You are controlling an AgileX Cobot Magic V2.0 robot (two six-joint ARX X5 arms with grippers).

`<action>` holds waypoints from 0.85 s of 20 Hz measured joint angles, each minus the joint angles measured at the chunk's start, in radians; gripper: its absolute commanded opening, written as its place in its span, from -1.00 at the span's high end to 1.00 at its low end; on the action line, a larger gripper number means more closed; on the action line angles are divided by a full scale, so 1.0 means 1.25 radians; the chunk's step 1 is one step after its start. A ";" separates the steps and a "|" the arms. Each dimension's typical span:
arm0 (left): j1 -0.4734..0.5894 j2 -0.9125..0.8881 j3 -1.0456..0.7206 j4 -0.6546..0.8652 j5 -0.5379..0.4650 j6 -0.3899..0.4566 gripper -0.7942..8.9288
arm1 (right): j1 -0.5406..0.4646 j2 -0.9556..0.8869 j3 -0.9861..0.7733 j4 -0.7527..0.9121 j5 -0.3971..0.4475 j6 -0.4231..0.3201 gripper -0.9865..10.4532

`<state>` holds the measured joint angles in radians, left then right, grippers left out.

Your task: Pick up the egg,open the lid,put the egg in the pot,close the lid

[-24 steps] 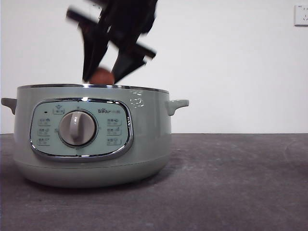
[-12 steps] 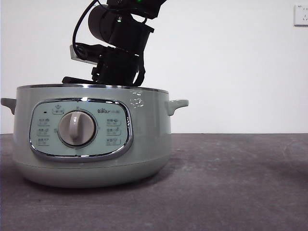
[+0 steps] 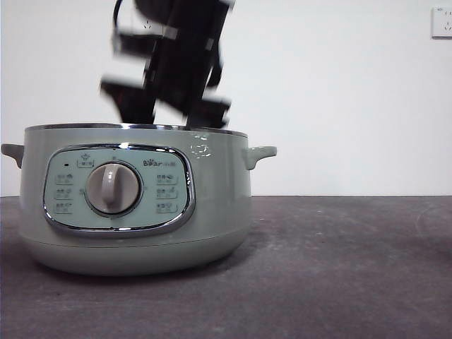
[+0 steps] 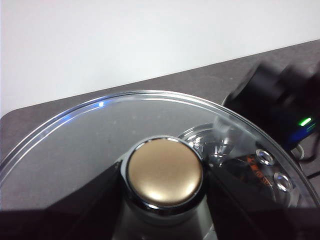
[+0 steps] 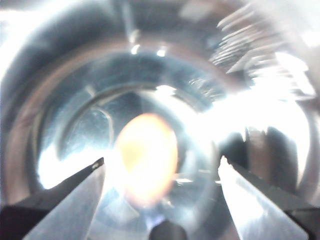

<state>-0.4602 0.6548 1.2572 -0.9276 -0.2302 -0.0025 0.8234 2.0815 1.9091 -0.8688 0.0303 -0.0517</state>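
Front view: I see the large round pale sage-green electric pot (image 3: pixel 134 201) standing on the dark grey table (image 3: pixel 339 268), its mouth uncovered. A blurred black arm hangs just above the rim; by what its wrist camera shows, I take this for the right gripper (image 3: pixel 166 113). No egg is visible from here.

Left wrist view: the left gripper (image 4: pixel 162 220) is clamped on the stubby knob (image 4: pixel 165 172), tan in this light, of the round chrome-rimmed glass lid (image 4: pixel 100 135), holding it clear of the pot.

Right wrist view: the right gripper's jaws stand spread and empty over the shiny pot interior. The small reddish-brown oval egg (image 5: pixel 146 157) lies on the pot floor between them, overexposed.

Risk, in my judgement: the lid could strike the right arm if lowered before that arm clears the rim, and a tilted lid could seat crookedly.
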 measured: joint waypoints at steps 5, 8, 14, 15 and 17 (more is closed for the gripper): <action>0.000 0.093 0.000 0.065 0.004 0.000 0.85 | -0.041 -0.233 0.000 -0.125 0.049 0.034 0.17; 0.000 0.213 0.000 0.110 0.034 0.000 0.85 | -0.056 -0.375 0.000 -0.148 0.107 0.057 0.17; -0.011 0.373 -0.001 0.203 0.085 -0.005 0.85 | -0.055 -0.507 0.000 -0.194 0.108 0.081 0.17; -0.018 0.385 -0.007 0.216 0.084 -0.008 0.85 | -0.055 -0.517 0.000 -0.201 0.108 0.085 0.17; -0.037 0.392 -0.042 0.273 0.089 -0.017 0.85 | -0.054 -0.532 0.000 -0.218 0.111 0.091 0.17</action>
<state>-0.5068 1.1442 1.2041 -0.5865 -0.1192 -0.0242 0.7555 1.4162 1.9095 -1.1412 0.1692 0.0624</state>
